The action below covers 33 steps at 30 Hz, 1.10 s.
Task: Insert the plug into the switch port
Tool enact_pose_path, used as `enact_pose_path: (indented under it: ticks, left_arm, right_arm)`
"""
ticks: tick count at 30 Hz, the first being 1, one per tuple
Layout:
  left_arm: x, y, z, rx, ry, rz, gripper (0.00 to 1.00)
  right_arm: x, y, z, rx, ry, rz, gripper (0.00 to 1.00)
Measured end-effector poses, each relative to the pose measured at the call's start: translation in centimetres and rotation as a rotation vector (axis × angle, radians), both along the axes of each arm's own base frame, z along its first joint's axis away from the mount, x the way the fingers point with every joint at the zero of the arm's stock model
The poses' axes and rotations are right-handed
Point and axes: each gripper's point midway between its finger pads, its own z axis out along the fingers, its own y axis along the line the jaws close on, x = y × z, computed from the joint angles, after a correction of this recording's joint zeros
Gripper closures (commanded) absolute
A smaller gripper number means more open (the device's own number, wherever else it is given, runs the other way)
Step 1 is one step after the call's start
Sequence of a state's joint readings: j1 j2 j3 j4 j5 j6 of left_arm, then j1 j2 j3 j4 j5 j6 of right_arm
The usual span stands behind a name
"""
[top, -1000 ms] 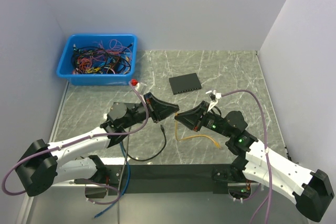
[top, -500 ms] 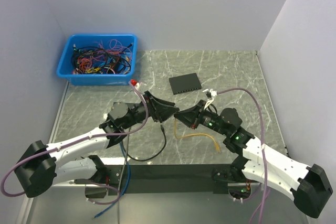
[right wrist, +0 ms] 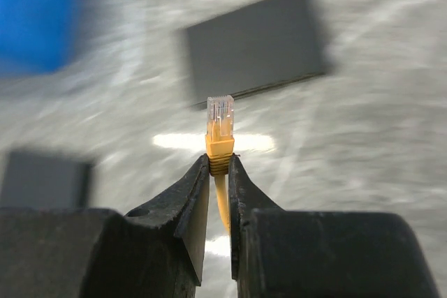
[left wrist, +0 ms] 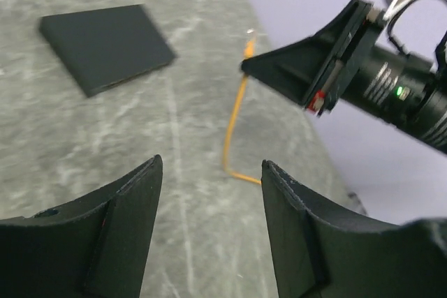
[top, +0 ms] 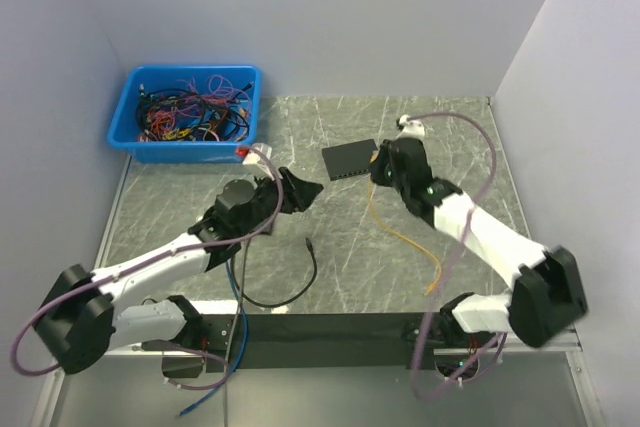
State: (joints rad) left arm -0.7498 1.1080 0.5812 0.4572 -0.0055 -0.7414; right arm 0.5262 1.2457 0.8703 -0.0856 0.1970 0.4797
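Observation:
The switch is a flat black box lying at the middle back of the table, also visible as the switch and, blurred, the switch. My right gripper hovers just right of it, shut on the yellow boot of the plug. The plug's clear tip sticks out past the right gripper towards the switch's edge, a short gap away. A yellow cable trails back from it over the table. My left gripper is open with nothing between the jaws, and in its own view the left gripper faces the yellow cable.
A blue bin full of tangled cables stands at the back left. A loose black cable curls on the table in front of the left arm. Grey walls close in the left, back and right sides.
The left gripper opened and drew back a little to the left. The right arm swung away from it towards the switch, carrying the plug and yellow cable.

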Motion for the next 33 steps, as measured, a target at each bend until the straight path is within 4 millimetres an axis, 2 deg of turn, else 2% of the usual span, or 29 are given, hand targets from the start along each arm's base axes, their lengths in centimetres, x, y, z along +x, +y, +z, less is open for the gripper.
enact_pose_path:
  ticks: [5,8,11,13,15,20,23,27,30,33]
  left_arm:
    - [3.1,-0.4,-3.0,0.081,0.077,0.075,0.37]
    - [4.6,-0.7,-4.7,0.118,0.109,0.100,0.38]
    - [6.5,-0.7,-6.3,0.146,0.143,0.127,0.39]
    - [7.8,-0.5,-7.6,0.163,0.166,0.149,0.39]
    - [9.1,-0.1,-9.2,0.184,0.198,0.170,0.40]
    - [11.9,-0.4,-11.5,0.204,0.230,0.187,0.41]
    - [13.2,-1.0,-12.7,0.204,0.241,0.177,0.42]
    - [14.6,-2.2,-14.1,0.206,0.257,0.152,0.43]
    - [16.0,-3.6,-14.4,0.199,0.253,0.129,0.43]
    - [17.3,-4.8,-14.4,0.184,0.246,0.104,0.43]
  right_arm:
    - [5.3,-5.2,-4.8,-0.165,0.158,-0.202,1.00]
    - [8.1,-7.9,-6.5,-0.292,0.244,-0.291,1.00]
    - [12.0,-9.1,-7.3,-0.362,0.267,-0.346,1.00]
    - [13.2,-9.6,-8.3,-0.389,0.293,-0.355,1.00]
    - [14.1,-9.8,-9.3,-0.410,0.322,-0.351,1.00]
    - [16.3,-9.4,-12.8,-0.461,0.413,-0.321,1.00]
    - [16.2,-9.0,-14.3,-0.472,0.455,-0.290,1.00]
    - [15.7,-8.0,-14.5,-0.453,0.507,-0.227,1.00]
    - [16.2,-6.4,-14.2,-0.396,0.509,-0.167,1.00]
    - [15.9,-5.5,-14.6,-0.360,0.530,-0.119,1.00]
